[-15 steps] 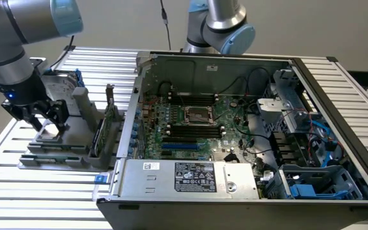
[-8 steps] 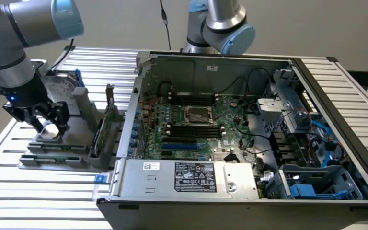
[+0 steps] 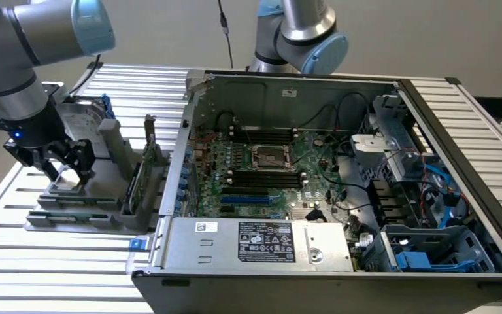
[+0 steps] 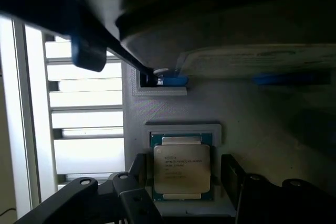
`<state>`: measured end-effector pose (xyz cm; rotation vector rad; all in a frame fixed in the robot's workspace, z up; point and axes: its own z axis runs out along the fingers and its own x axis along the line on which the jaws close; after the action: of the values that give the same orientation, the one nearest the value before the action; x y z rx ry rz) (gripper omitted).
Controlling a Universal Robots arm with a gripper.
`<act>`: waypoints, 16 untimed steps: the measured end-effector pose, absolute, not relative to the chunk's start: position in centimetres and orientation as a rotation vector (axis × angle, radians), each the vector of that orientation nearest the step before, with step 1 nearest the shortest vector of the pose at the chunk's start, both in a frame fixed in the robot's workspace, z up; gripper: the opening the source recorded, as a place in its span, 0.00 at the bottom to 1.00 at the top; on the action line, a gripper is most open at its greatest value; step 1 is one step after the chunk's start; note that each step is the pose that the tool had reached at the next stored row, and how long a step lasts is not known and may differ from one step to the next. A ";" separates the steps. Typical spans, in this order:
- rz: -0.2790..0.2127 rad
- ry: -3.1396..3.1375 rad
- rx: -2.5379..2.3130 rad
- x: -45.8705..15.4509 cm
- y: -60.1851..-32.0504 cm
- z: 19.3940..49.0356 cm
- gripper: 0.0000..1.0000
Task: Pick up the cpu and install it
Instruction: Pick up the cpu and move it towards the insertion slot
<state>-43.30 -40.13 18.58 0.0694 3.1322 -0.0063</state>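
The cpu, a small square chip with a silver-grey top and green edge, lies flat in a recess of the grey holder. My gripper is lowered over it and open. One dark finger stands on each side of the chip, with small gaps and no contact that I can see. In the exterior view the gripper hangs over the grey holder at that view's left, beside the open computer case. The empty cpu socket sits mid-motherboard.
A labelled silver hard drive with a blue bracket stands just behind the gripper. Expansion cards stand upright in the holder between gripper and case. A second arm rises behind the case. Cables crowd the case's right half.
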 end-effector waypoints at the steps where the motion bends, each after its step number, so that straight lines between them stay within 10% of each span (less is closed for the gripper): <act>1: -0.005 3.132 0.069 -43.3 -40.1 18.6 0.68; 16: 0.010 3.137 0.055 -43.3 -40.5 18.8 0.68</act>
<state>-43.30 -40.46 18.84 0.0554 3.1366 0.0099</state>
